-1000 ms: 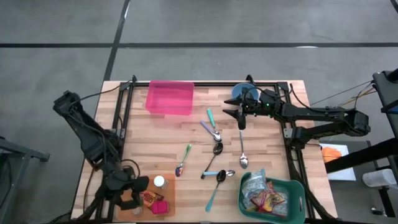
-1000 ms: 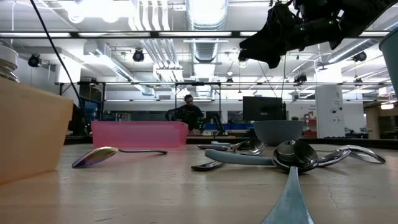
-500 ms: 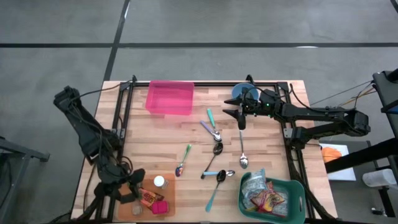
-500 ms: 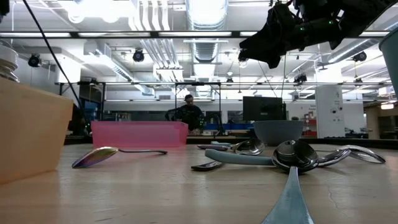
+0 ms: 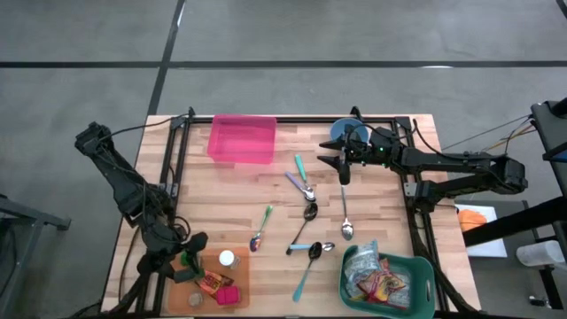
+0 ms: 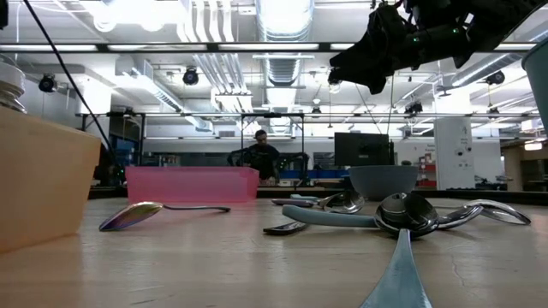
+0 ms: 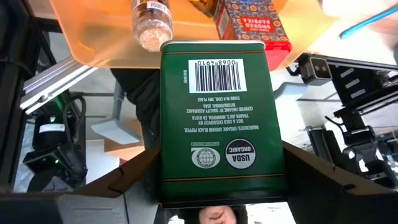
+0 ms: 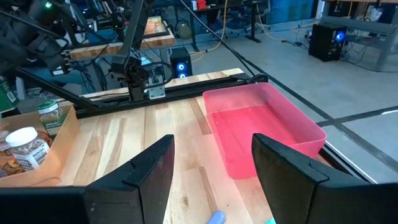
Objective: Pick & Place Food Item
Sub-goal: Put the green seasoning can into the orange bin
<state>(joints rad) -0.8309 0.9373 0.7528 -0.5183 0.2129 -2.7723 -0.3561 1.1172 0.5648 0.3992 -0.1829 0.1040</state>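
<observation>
Lowering underway: left tool clenched on green tin above orange tray; next, bring down into tray; right tool open, idle.

Bright overhead ceiling lights, soft shadows, blurred low foreground

Green tin: "USDA ORGANIC"; red tin, seemingly "SMOKED PAPRIKA".

Two dark jointed arms — black cables, angular black fingers
</observation>
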